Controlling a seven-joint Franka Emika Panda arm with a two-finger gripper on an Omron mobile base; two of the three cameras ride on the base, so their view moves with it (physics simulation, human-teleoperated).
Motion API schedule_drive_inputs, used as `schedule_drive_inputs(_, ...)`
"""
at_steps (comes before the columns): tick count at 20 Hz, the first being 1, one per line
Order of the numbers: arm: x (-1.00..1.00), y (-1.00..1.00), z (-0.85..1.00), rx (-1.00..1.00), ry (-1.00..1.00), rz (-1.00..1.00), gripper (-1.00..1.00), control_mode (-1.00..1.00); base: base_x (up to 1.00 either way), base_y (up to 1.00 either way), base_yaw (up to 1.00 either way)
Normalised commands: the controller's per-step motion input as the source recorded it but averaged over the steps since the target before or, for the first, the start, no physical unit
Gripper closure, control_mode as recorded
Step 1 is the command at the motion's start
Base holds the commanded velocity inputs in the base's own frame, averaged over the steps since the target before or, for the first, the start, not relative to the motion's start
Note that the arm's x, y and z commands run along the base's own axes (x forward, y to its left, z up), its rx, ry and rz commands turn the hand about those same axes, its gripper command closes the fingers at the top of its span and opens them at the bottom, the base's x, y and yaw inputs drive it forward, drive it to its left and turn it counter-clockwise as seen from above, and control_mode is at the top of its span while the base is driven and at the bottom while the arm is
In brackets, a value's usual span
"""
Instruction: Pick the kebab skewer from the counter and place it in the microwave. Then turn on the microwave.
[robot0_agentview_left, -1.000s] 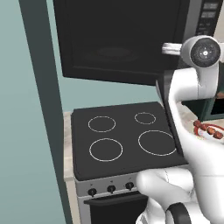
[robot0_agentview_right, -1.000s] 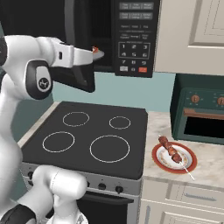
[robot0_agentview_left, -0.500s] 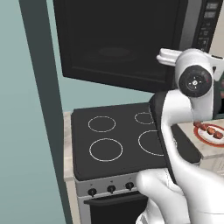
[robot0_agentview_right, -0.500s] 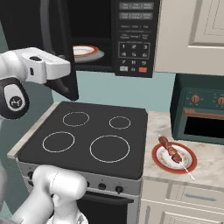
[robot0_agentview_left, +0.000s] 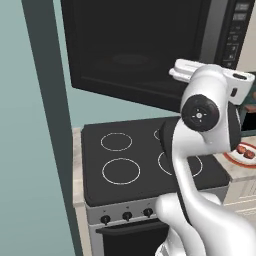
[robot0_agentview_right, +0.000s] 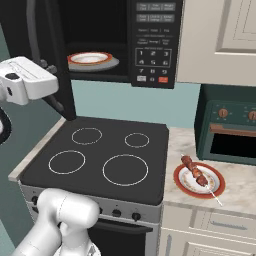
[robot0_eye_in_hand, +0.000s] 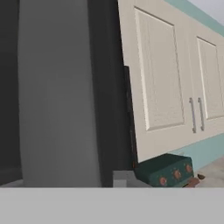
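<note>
So the kebab skewer (robot0_agentview_right: 198, 175) is sitting on a white red-rimmed plate (robot0_agentview_right: 216, 187) on the counter (robot0_agentview_right: 235, 197), just right of the black stovetop (robot0_agentview_right: 100, 160) and in front of the green toaster oven (robot0_agentview_right: 227, 132). The microwave (robot0_agentview_right: 152, 42) above the stove has its door (robot0_agentview_left: 135, 47) swung wide open, and there's another red-rimmed plate (robot0_agentview_right: 89, 58) inside on the turntable. The arm's white wrist is up near the door's edge on the left side of the right base view. Can't tell whether the jaws are spread or closed, the fingertips just aren't visible. The hand view looks past the dark door toward cream wall cabinets (robot0_eye_in_hand: 162, 74) and the toaster oven (robot0_eye_in_hand: 168, 170).
</note>
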Motion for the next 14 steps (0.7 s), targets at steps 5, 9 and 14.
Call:
schedule_drive_inputs(5,-0.30,0.00,0.05,0.00,-0.01,-0.05,-1.00,-1.00,0.00,0.00,0.00)
schedule_drive_inputs(9,0.00,0.03,0.00,0.00,0.00,-0.02,-1.00,-1.00,0.00,0.00,0.00)
schedule_drive_inputs(14,-0.06,0.25,0.07,-0.01,-0.08,0.00,-1.00,-1.00,0.00,0.00,0.00)
